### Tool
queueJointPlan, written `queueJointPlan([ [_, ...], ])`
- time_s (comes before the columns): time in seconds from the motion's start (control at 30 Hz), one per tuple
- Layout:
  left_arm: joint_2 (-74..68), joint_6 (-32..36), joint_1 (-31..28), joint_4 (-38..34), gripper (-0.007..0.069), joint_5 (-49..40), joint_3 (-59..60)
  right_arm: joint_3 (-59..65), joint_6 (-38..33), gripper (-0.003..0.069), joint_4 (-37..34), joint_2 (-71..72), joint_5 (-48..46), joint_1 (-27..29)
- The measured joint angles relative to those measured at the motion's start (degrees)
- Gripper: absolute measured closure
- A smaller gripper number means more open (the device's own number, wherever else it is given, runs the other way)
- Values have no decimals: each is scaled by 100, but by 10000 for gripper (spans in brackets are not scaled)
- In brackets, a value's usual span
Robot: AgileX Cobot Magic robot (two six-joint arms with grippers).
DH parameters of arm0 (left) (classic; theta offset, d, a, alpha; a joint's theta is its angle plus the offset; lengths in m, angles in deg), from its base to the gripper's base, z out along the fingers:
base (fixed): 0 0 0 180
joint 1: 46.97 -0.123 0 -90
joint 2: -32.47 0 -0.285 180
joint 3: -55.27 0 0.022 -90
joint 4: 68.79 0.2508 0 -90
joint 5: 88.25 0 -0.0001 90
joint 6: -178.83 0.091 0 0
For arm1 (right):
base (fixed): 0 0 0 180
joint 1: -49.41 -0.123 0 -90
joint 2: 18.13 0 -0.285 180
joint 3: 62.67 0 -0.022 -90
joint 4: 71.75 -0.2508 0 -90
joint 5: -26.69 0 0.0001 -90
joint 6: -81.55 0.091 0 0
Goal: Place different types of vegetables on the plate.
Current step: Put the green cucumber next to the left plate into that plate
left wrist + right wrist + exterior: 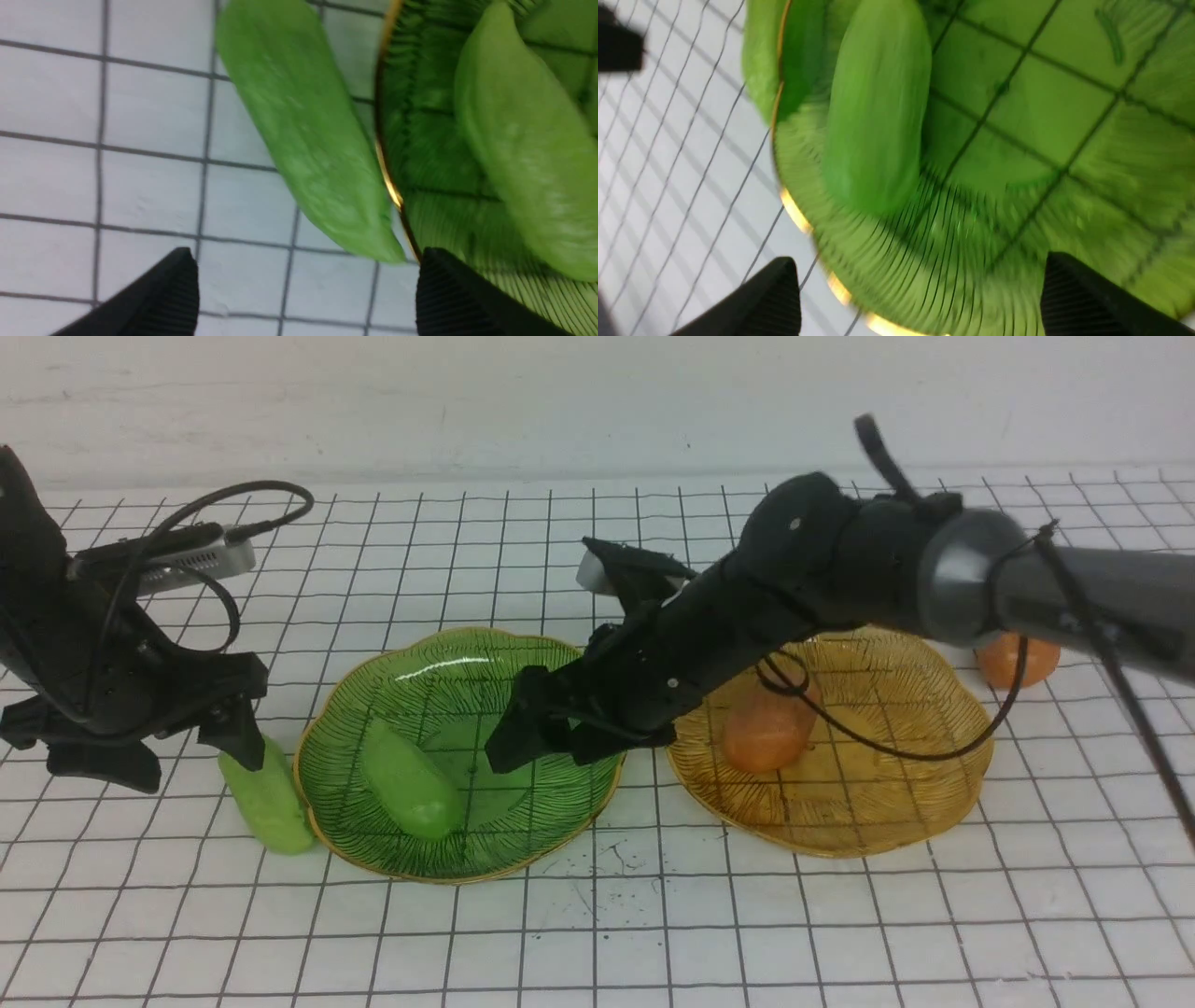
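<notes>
Gridded table (840,924) bears 2 plates (523,845) (887,803), cucumber (271,807), potato (1013,663).

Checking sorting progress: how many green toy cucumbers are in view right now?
2. The inner cucumber lies in the green dish; the outer cucumber lies on the table beside that dish's left rim. The right arm hides part of the dish.

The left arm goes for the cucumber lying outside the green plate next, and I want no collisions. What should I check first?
1. Left gripper open and empty: ok.
2. Loose cucumber close by it, on the table: ok.
3. Finger room between that cucumber and the green plate rim: not ok, they nearly touch.
4. Right gripper clear of the green plate: not ok, it hangs open above it.
5. Space in the green plate: ok, it holds only the second cucumber.
</notes>
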Motion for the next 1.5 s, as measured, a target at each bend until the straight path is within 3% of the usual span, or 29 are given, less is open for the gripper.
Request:
queueJointPlan([
  [0.1,-120,-357,0,254,62,254,0,0,335,20,371,292,-437,95],
  [0.17,-299,-887,0,447,62,618,0,0,740,23,987,628,-778,126],
  [0.33,-629,-1372,0,185,62,1086,0,-4,1513,29,1595,1023,-1419,115],
  [0.9,-1345,-1493,0,7,65,1709,0,-4,1770,74,1558,1300,-1557,14],
  [0.97,-1383,-1493,0,-66,79,1711,0,-4,1749,76,1570,1333,-1557,14],
  [1.07,-1382,-1493,-5,-155,248,1642,-34,-4,1723,80,1807,1418,-1568,14],
  [1.1,-1375,-1493,-17,-128,267,1536,-85,-4,1717,82,1892,1452,-1576,14],
  [1.37,-766,-1348,-112,483,260,275,-1066,-4,1739,155,3365,2032,-1621,14],
  [1.43,-492,-1128,13,-6,260,94,-1473,-4,1824,191,4281,2207,-1648,78],
  [1.5,-411,-907,156,-352,260,94,-1620,-4,1861,202,4557,2255,-1654,177],
])
